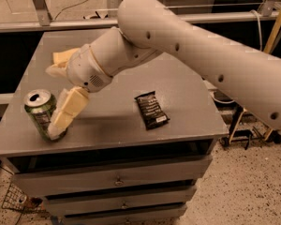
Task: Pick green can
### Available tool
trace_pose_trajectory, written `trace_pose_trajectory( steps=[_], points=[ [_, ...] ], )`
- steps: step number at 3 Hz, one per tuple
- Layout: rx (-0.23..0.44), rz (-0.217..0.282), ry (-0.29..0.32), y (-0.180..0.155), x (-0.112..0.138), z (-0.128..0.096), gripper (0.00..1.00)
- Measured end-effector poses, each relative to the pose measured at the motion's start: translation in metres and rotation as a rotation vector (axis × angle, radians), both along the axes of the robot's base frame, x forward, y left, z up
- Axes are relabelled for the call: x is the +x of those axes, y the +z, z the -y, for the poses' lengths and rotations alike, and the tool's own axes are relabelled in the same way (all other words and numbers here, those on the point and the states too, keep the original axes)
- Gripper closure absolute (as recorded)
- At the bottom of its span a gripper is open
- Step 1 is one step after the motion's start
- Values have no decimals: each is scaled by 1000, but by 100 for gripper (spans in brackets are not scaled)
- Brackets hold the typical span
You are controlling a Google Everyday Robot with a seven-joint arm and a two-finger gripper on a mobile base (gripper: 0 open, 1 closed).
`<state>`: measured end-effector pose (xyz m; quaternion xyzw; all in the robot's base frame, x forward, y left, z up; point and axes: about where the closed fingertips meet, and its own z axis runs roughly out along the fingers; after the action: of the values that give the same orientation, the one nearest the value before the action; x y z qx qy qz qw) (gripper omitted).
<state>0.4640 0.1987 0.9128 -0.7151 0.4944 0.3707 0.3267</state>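
The green can stands upright near the front left corner of the grey cabinet top, with its silver top and opening showing. My gripper is at the can, open, with its cream fingers spread wide. The near finger lies against the can's right side and covers part of it. The far finger is behind the can, farther back on the top. The big white arm reaches in from the upper right.
A black snack wrapper lies on the cabinet top right of centre. Drawers are below the front edge. A metal frame runs behind the cabinet, and a yellow stand is at the right.
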Motion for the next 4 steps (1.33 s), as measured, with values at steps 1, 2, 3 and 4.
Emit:
trace_pose_trajectory(
  steps=[1, 2, 3, 4],
  points=[
    [4, -13, 43, -1, -7, -16, 0],
    [3, -31, 81, -4, -13, -30, 0],
    [-3, -47, 99, -7, -17, -37, 16],
    [-5, -61, 101, -10, -18, -39, 39]
  ],
)
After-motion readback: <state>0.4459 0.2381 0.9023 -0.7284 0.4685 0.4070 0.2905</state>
